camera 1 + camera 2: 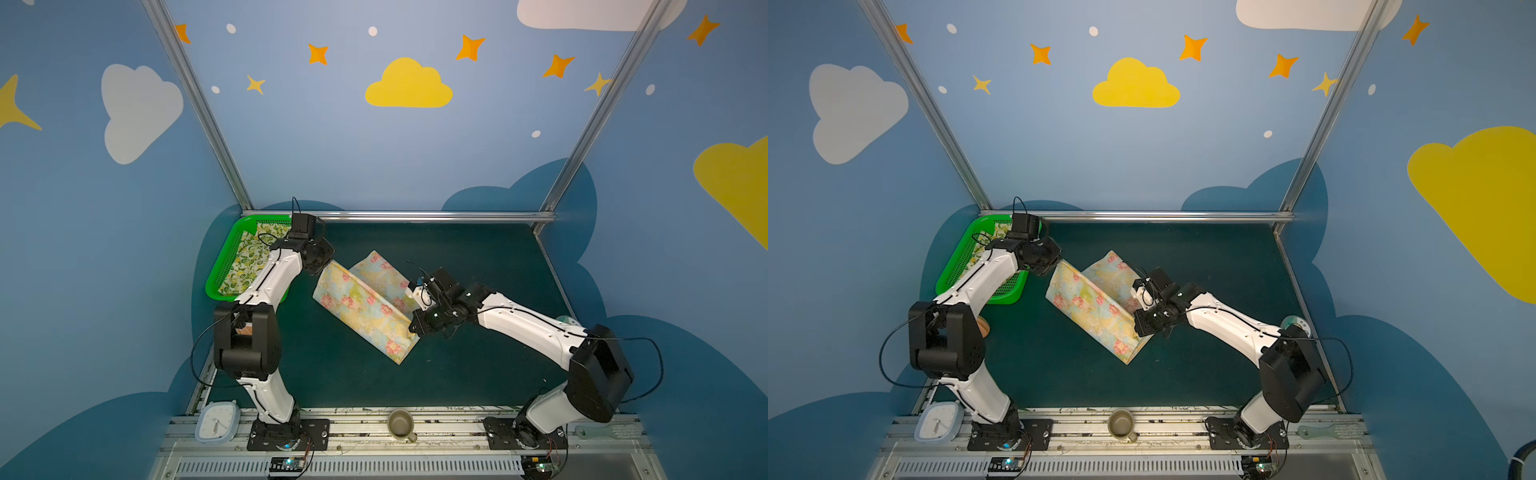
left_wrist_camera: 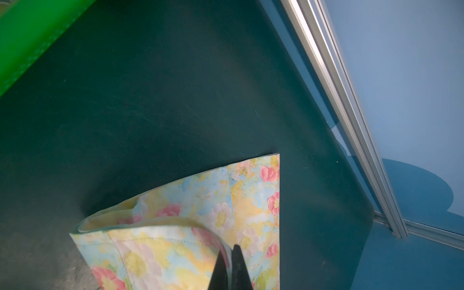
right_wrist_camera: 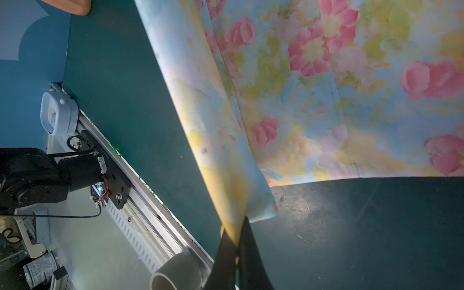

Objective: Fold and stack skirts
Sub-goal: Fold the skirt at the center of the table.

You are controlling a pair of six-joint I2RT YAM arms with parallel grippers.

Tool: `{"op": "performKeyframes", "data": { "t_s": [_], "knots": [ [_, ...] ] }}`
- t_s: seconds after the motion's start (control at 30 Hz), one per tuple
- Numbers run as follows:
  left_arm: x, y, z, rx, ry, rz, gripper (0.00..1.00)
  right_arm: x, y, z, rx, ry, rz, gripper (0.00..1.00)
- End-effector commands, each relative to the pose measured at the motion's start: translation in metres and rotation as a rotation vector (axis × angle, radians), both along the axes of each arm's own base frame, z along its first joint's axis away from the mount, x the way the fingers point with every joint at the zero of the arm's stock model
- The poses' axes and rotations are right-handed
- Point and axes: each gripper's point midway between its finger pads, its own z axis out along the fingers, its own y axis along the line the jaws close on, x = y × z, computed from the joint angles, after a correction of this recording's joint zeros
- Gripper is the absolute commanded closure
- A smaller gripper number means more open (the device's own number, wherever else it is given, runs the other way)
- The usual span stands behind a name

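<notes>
Lemon skirt (image 1: 249, 257) in basket (image 1: 222, 266), still to do. Floral skirt (image 1: 365, 307) mid-fold on table (image 1: 457, 257): left end effector (image 2: 229, 247) and right end effector (image 3: 241, 221) both clamped on its corners; stacking pending

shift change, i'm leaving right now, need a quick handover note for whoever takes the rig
Left claw: shut on one end of the floral skirt's raised edge.
Right claw: shut on that edge's other end.
Floral skirt: one edge held up, the rest flat on the table.
Lemon skirt: in the green basket, untouched.
Done: floral fold started, not laid down.
Left: finish that fold, probably fold the lemon skirt, stack both.
</notes>
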Motion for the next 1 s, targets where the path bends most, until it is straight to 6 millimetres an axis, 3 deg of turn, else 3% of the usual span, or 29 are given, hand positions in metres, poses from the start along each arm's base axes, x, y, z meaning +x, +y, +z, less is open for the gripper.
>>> {"op": "performKeyframes", "data": {
  "t_s": [0.0,0.43,0.97],
  "knots": [
    [0.015,0.004,0.009,0.023,-0.039,0.027,0.96,-0.007,-0.012,-0.005,-0.07,0.037,0.01,1.0],
    [0.037,-0.028,0.004,0.021,-0.036,-0.019,0.96,-0.007,-0.019,-0.002,-0.037,0.042,-0.009,1.0],
    [0.07,-0.065,-0.011,0.049,-0.017,-0.076,0.96,0.009,-0.035,-0.008,0.017,0.099,-0.081,1.0]
  ]
}}
